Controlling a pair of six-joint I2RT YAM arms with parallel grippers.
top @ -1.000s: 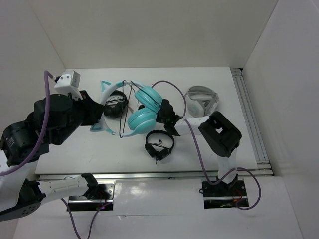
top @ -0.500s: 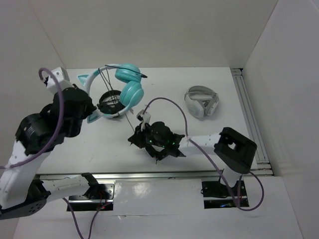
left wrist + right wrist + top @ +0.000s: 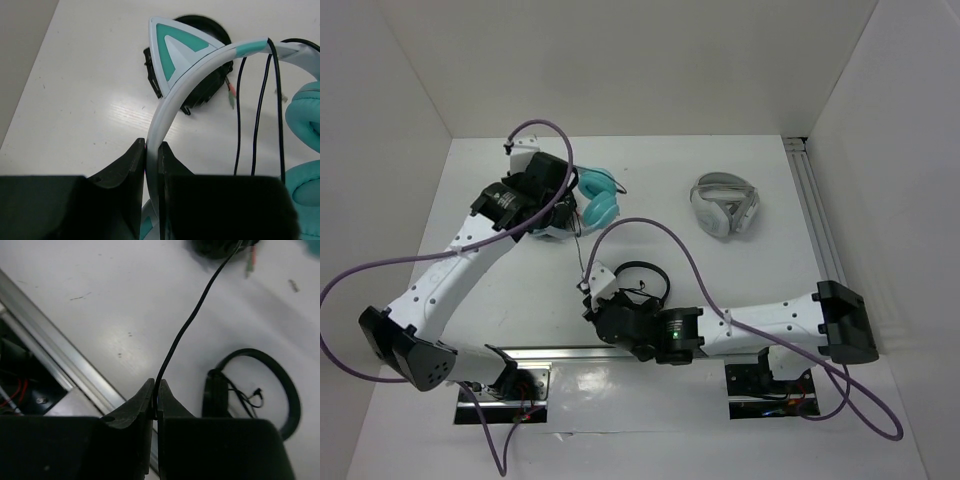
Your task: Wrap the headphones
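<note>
Stretched out now where it sat folded at the left a second ago, my left arm reaches over the back left of the white table [image 3: 770, 270]. My right arm has drawn back from beside the earcups to the near edge. My left gripper [image 3: 151, 150] is clamped on the pale headband of the teal over-ear headphones with cat ears [image 3: 185, 50]. Their round teal earcups sit just right of the gripper, over the table's back left. A black round object [image 3: 202, 87] lies under the headband. My right gripper [image 3: 154, 390] is pinched tight on the headphones' thin black cable [image 3: 192, 317], which runs from the headband down to it. The small black headphones [image 3: 272, 385] lie on the table just beside that gripper. The white-grey headphones [image 3: 723, 205] rest well apart at the back right.
</note>
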